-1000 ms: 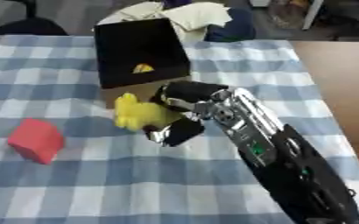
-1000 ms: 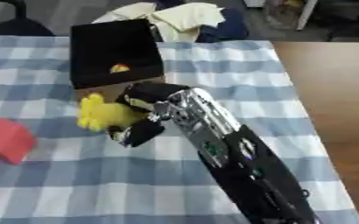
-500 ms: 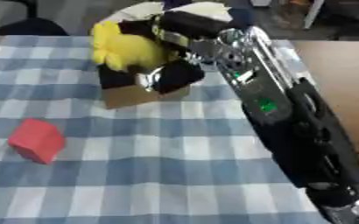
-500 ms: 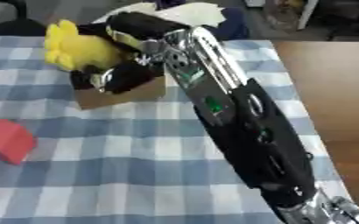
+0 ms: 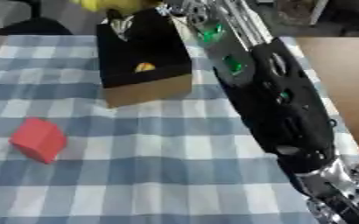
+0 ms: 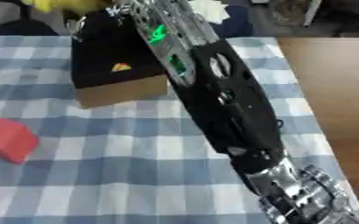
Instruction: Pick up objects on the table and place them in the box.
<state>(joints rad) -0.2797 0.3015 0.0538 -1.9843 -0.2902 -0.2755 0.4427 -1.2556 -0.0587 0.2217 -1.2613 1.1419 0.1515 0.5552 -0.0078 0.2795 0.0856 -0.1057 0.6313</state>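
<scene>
You're mid-carry: the right arm (image 5: 274, 100) reaches diagonally across the checked cloth (image 5: 160, 175) toward the far edge of the box (image 5: 140, 65). The right hand (image 6: 125, 8) sits at the very top of the views, high above the box, and most of it is cut off by the picture edge. You can't tell how its fingers are set; no call on that.

The yellow toy (image 5: 114, 4) shows as a yellow blob at the top edge, right beside the hand and above the back of the box. It looks lifted clear of the table, so it's probably in the hand, but the contact itself is out of view. Inside the box there's a small yellow-and-orange piece (image 5: 145, 67) on the dark floor.

The red block (image 5: 38, 139) lies on the cloth at the left, well apart from the box, untouched. Left hand not visible anywhere.

Step in hand, by my read: transport and drop of the yellow toy. Next move calls for lowering the hand toward the box opening, since it seems to sit high above the box, then releasing so the toy lands inside, not behind the box. After that, the red block is left.
</scene>
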